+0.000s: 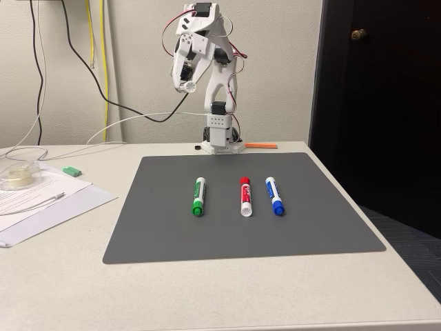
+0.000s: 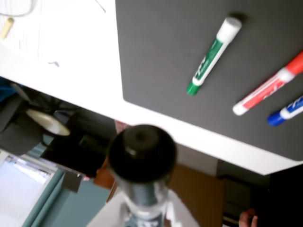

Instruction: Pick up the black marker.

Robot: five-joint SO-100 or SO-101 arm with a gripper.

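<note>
The white two-finger gripper (image 2: 142, 210) was pinched on the barrel of the short black-capped, white-barrelled marker (image 2: 142, 153), which sat at six o'clock in the wrist view, cap end towards the lens and blurred. In the fixed view the gripper (image 1: 186, 81) hung folded high at twelve o'clock, well above the dark grey rectangular mat (image 1: 310, 221); the marker itself was too small to make out there. On the mat lay the green-capped marker (image 1: 198, 196) at nine o'clock of the red-capped marker (image 1: 244, 196), with the blue-capped marker (image 1: 275, 196) at three o'clock. The pick looked essentially done, with the marker clear of the pale tabletop (image 1: 207, 296). The next move likely called only for a firm grip and a steady arm.
</note>
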